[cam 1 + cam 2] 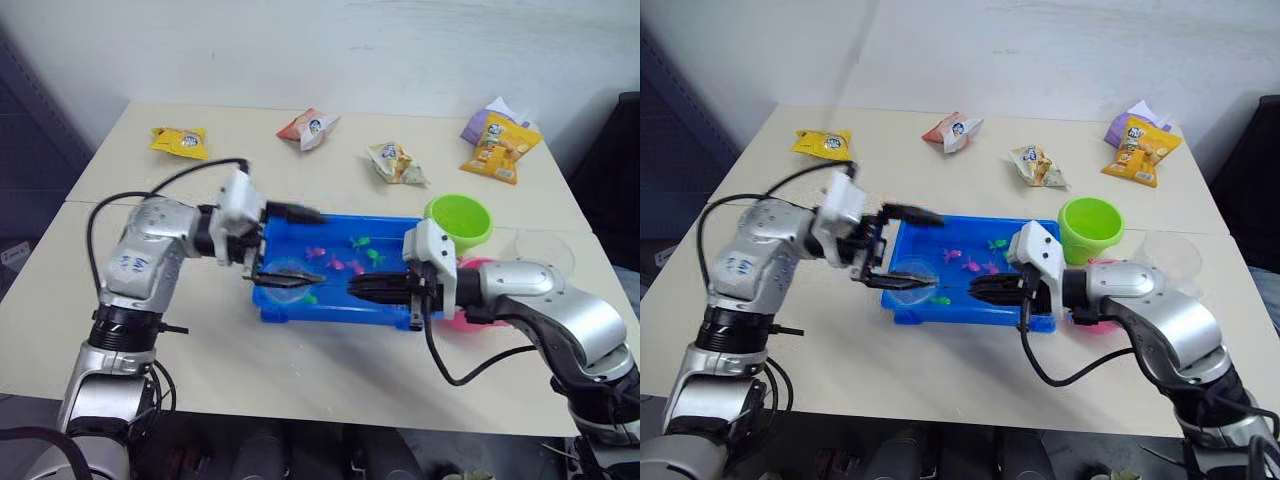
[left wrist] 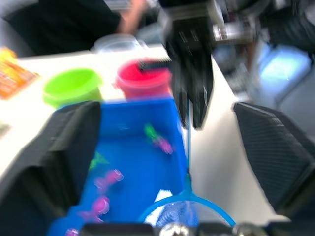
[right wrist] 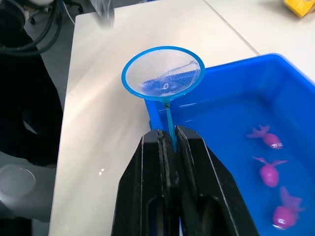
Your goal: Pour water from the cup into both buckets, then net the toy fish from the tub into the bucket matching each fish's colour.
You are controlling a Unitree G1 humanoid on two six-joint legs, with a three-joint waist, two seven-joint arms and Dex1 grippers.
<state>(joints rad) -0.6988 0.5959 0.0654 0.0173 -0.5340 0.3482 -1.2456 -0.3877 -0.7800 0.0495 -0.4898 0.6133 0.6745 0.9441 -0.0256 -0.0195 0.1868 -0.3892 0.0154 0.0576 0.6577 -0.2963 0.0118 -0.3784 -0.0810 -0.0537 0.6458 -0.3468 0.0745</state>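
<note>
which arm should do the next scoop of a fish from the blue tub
The right. Its tool is shut on the net handle, with the hoop at the tub rim near the pink fish. The left tool hangs open over the tub, holding nothing.

pale beige table [image 1: 300, 360] against a plain white wall [image 1: 330, 45]; dark floor beneath

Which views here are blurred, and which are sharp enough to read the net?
Left wrist view: smeared, the pink bucket and right gripper soft. Right wrist view: crisp on the blue-rimmed mesh net and magenta toy fish. Head views: slightly soft, evenly lit.
</note>
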